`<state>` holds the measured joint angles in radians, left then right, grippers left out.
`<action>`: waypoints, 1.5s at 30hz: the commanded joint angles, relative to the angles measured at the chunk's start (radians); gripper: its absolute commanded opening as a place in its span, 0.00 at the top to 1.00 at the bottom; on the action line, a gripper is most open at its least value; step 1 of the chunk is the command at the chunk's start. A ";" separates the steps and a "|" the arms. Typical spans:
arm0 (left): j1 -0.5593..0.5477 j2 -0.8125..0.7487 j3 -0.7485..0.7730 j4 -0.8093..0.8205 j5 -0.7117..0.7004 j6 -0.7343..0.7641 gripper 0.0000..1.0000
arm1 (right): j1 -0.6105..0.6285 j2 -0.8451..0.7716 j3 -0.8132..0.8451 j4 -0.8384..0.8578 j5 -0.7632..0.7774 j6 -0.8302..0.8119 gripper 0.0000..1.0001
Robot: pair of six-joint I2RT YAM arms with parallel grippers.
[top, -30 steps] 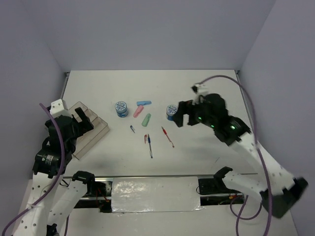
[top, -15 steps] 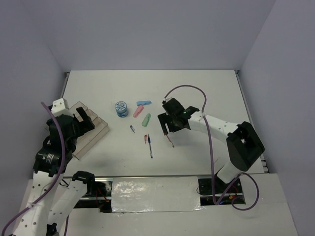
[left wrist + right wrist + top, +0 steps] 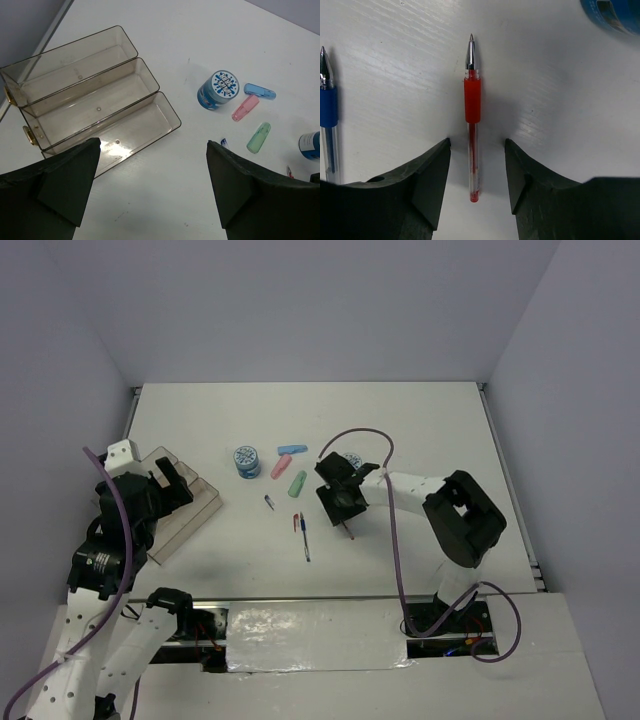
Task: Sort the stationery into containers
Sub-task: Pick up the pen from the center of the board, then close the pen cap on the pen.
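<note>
Left tool: jaws at full spread, holding nothing. I have it hanging above the near end of the tray.
Tray: clear, with three long compartments side by side, at the left of the surface. I see no stationery in it.
Patterned discs: one stands right of the tray, well apart from it. The second sits further right, near the right tool.
Capsules: blue, pink and green lie loose between the two discs.
Blue pen: lies parallel to the red pen on its left in the right wrist view, near but apart.
Red pen: flat on the surface, with its rear barrel between the right tool's fingers.
Right tool: jaws about half spread, one finger on each side of the barrel, with a gap showing on both sides. Nothing is gripped yet.
Step in hand: by my judgement, the pinch on the red pen.
Method: I would keep the barrel centred so both pads meet it together, or the thin pen may roll or skid. The grip falls behind the red sleeve, so I expect the tip to droop. I would raise it straight and slowly.
Hazard: the blue pen and the second disc are close by, so no sideways sweep.
Placement: I would align the pen lengthwise with a compartment before release.
</note>
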<state>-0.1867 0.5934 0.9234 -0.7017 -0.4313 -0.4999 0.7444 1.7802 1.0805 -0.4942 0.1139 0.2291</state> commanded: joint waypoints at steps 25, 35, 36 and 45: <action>-0.499 0.564 0.009 0.088 -0.037 -0.414 0.01 | 0.015 -0.675 -0.330 0.155 0.127 0.302 1.00; -0.588 0.927 0.109 0.165 -0.047 -0.509 0.15 | 0.013 -0.959 -0.352 -0.030 0.191 0.274 1.00; -0.594 0.950 0.120 0.168 -0.047 -0.511 0.15 | 0.015 -0.979 -0.352 -0.044 0.193 0.273 1.00; -0.617 1.138 0.201 0.163 -0.044 -0.528 0.17 | 0.015 -1.016 -0.378 -0.053 0.187 0.251 1.00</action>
<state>-0.8013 1.7180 1.0870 -0.5423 -0.4561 -1.0012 0.7559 0.7815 0.7139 -0.5461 0.2848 0.4957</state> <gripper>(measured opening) 0.832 0.031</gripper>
